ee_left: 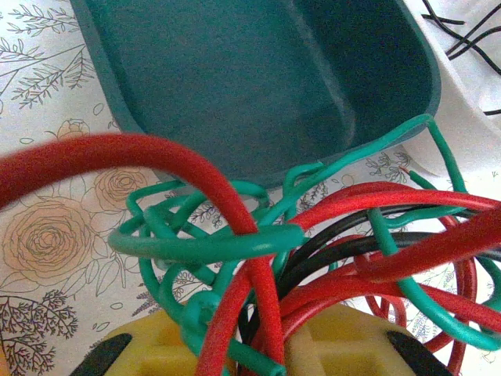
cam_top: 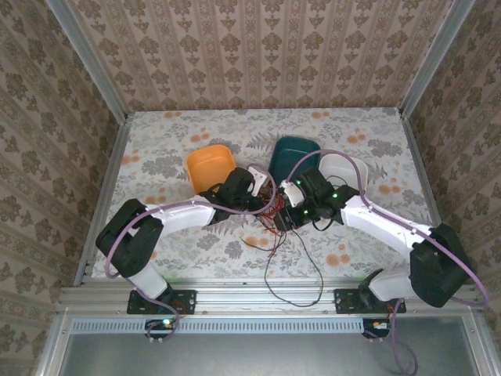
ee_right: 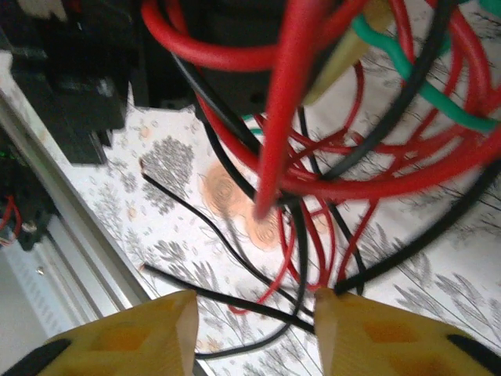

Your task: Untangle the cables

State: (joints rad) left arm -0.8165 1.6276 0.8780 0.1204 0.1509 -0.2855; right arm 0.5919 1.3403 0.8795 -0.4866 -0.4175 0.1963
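Observation:
The cables form a red, green and black tangle between the two grippers at the table's middle. My left gripper is shut on a bunch of them: red, green and black strands fill the gap between its yellow fingers. In the top view the left gripper sits at the tangle's left. My right gripper is open, hovering above loose black and red strands on the table; a black strand touches its right fingertip. Seen from above, the right gripper is at the tangle's right.
An orange tray, a teal tray and a white tray stand behind the arms; thin black wires lie in the white tray. A black cable loop hangs over the table's front rail.

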